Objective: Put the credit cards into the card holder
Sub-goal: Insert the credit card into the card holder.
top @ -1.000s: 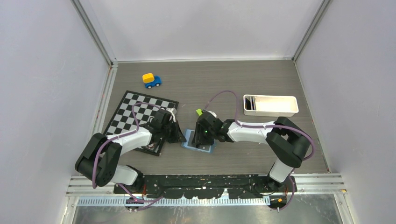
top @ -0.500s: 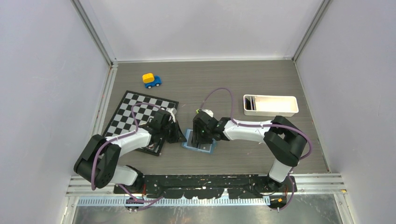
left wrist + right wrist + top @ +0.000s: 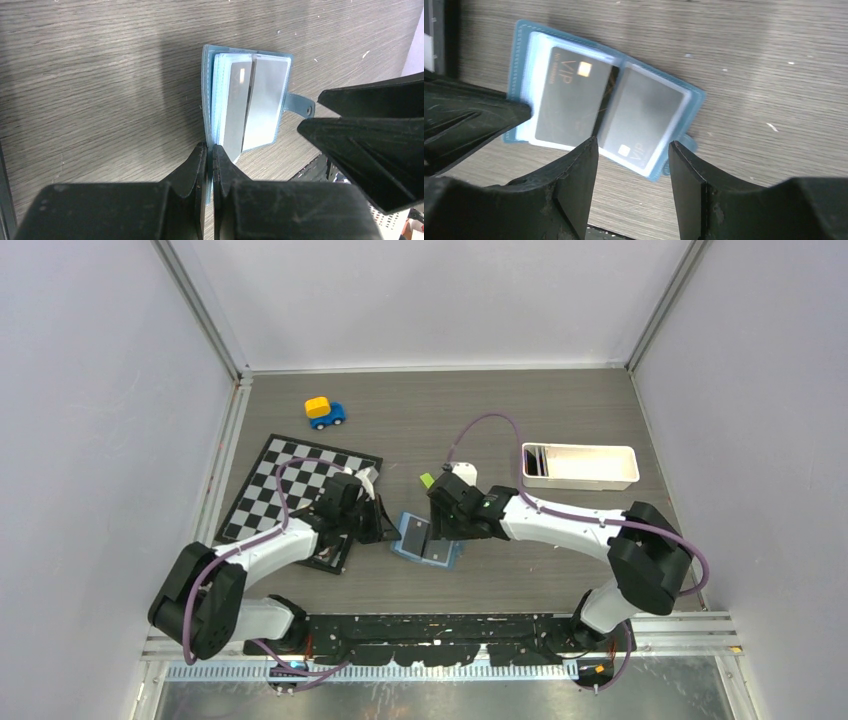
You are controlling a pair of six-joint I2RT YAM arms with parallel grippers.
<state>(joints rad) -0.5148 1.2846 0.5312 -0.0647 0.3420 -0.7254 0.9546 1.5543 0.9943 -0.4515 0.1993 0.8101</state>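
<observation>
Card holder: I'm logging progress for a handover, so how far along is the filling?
Done: two dark cards sit in the open card holder's sleeves. In hand: the left tool is shut on the holder's edge, pinning it; the right tool hangs open above, empty. Left: dark shapes in the white tray may be more cards.

Bright even light, soft shadow beside card holder (image 3: 206, 100), sheen on cards (image 3: 267, 95), near fingers (image 3: 190, 175) blurred.

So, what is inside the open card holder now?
The card holder shows two dark VIP cards behind clear sleeves: the strap-side card and the other card. Sleeves underneath are covered by these, so any further cards cannot be seen.
</observation>
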